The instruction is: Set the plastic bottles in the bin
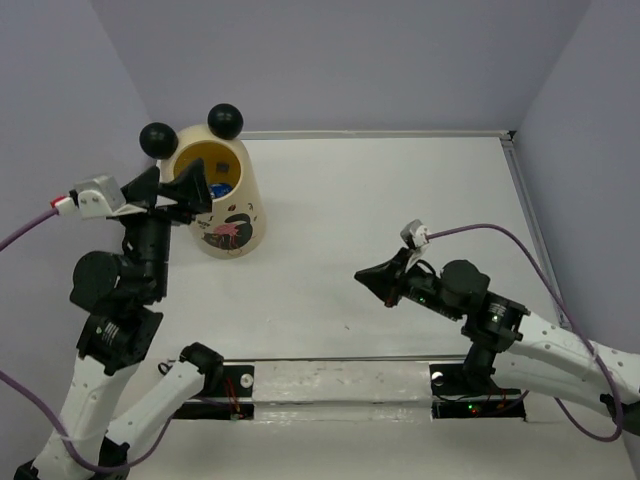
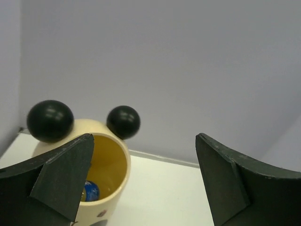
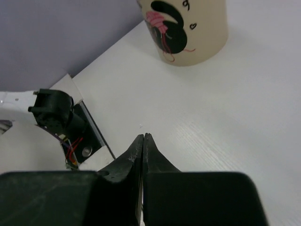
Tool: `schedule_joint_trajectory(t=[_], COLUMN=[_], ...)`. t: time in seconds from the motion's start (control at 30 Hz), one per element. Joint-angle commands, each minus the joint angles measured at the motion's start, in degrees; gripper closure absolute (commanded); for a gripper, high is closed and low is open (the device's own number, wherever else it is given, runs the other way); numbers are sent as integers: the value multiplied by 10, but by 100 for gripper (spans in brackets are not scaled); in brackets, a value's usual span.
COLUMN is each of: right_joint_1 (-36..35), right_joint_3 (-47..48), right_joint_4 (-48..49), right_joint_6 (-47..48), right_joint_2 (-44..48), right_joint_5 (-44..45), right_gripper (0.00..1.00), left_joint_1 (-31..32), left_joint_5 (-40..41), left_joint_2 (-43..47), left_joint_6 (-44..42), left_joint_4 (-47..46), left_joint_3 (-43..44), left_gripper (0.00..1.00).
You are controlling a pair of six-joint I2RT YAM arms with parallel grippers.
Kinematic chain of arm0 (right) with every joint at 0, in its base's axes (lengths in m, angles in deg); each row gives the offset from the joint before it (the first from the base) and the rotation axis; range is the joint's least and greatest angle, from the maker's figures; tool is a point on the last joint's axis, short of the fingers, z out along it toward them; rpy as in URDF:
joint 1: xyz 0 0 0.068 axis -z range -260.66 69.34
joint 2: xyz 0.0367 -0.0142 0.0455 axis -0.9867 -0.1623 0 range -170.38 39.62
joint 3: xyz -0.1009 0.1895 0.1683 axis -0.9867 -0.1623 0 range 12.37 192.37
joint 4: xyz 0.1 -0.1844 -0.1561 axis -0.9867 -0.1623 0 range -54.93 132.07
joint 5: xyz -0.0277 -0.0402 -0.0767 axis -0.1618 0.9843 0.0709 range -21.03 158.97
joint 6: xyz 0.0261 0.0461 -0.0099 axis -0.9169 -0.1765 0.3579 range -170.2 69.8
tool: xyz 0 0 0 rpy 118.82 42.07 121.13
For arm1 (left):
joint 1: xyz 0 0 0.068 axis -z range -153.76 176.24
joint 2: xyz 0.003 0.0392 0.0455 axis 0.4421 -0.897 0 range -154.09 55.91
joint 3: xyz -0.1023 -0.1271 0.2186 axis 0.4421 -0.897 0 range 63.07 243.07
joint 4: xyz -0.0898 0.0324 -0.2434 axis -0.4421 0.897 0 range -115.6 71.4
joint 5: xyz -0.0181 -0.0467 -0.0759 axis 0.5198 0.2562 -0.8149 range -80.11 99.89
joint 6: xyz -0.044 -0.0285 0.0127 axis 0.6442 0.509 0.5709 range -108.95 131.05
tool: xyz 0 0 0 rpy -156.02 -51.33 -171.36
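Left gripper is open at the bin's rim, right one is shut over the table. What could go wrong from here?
1. The open left gripper hangs close by the rim of the cream-yellow tapered bin. Pulling it away sideways could catch the rim or a black ball ear and tip the bin.
2. Only one blue-capped bottle shows inside the bin, so the count cannot be confirmed from these views.

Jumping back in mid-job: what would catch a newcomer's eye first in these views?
The cream-yellow bin with its two black ball ears stands at the far left of the table, and something blue shows at its bottom. The left gripper hangs open right at the bin's rim. The right gripper is shut, well above the table on the right.
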Motion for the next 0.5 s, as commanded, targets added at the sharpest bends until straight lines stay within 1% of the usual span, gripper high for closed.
schedule_joint_trajectory(t=[0.0,0.03,0.07,0.1,0.13,0.17,0.2,0.23,0.3,0.37,0.4,0.47], right_joint_1=[-4,-4,-4,-4,-4,-4,-4,-4,-4,-4,-4,-4], right_joint_3=[54,58,57,57,55,52,51,49,43,41,41,51], right_joint_4=[-56,-74,-81,-86,-90,-97,-101,-103,-103,-103,-104,-111], right_joint_6=[31,35,39,42,43,44,45,47,55,51,43,37], right_joint_2=[77,93,110,144,160,174,186,202,207,195,188,165], right_joint_5=[125,143,160,198,220,259,275,290,327,361,396,413], right_gripper=[100,83,70,55,37,5,0,0,0,0,0,0], left_joint_1=[2,2,2,1,2,1,2,2,1,2,1,1], left_joint_5=[-177,-200,-210,-219,-223,-228,-229,-230,-227,-225,-224,-219], left_joint_2=[86,98,125,138,147,168,177,185,210,226,240,249], left_joint_6=[60,67,73,76,82,87,90,94,97,95,94,97], left_joint_4=[75,85,89,92,96,104,109,112,118,111,105,96], left_joint_3=[-60,-83,-96,-107,-117,-134,-142,-150,-174,-196,-202,-210], left_gripper=[1,1,1,1,1,1,1,1,1,1,1,1])
